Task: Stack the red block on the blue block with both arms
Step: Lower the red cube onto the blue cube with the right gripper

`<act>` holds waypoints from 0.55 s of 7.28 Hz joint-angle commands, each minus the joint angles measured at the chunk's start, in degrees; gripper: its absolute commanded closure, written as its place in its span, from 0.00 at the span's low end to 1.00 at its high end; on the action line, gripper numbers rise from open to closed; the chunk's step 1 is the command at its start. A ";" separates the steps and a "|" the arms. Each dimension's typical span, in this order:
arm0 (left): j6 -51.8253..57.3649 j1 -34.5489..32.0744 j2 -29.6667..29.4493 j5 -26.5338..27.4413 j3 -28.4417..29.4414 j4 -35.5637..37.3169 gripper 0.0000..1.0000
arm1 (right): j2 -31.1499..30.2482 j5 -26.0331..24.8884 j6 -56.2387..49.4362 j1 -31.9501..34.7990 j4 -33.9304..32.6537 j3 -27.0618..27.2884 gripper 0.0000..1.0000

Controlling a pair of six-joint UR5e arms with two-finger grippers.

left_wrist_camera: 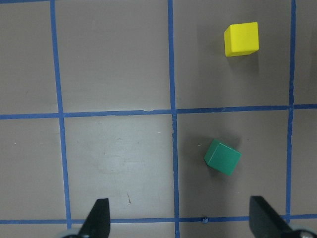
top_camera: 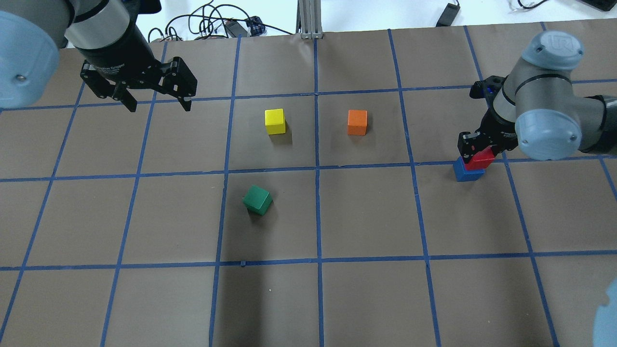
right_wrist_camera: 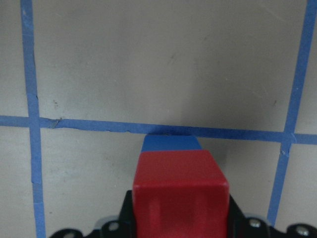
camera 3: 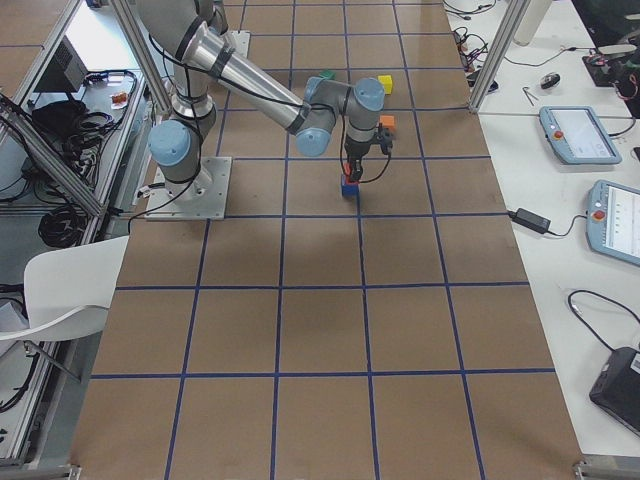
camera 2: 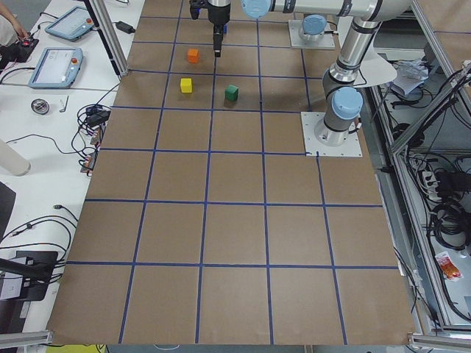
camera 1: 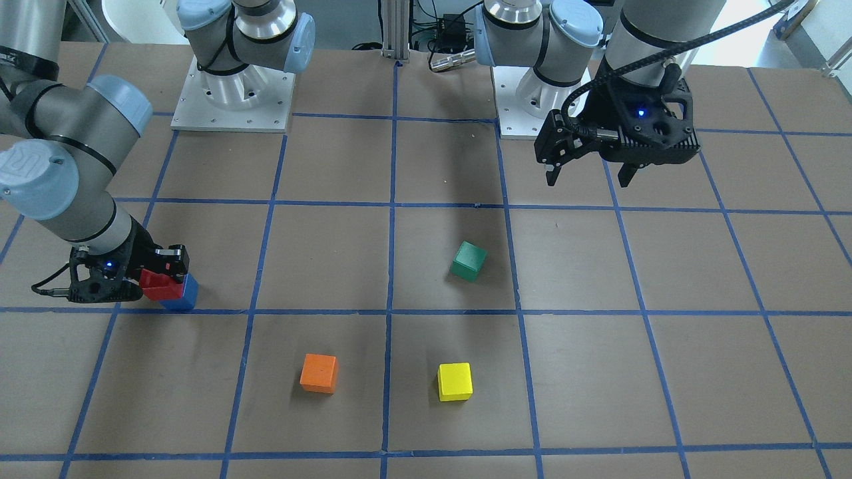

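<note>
Now red blk (camera 1: 158,285) over blue blk (camera 1: 182,297).

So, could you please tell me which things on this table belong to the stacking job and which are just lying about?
Part of the job: small matte red block, held atop the small matte blue block; black two-finger right gripper, shut on it; black two-finger left gripper, open, empty.
Lying about: small matte green cube; small matte yellow cube; small matte orange cube.
</note>
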 commanded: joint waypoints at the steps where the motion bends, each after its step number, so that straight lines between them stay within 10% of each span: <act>1: 0.07 0.01 0.00 0.32 -0.15 0.00 0.00 | 0.09 -0.06 -0.22 0.00 0.06 -0.08 0.05; 4: 0.07 0.01 0.00 0.24 -0.15 0.00 0.00 | -0.69 -0.32 0.57 0.00 1.64 -1.13 0.00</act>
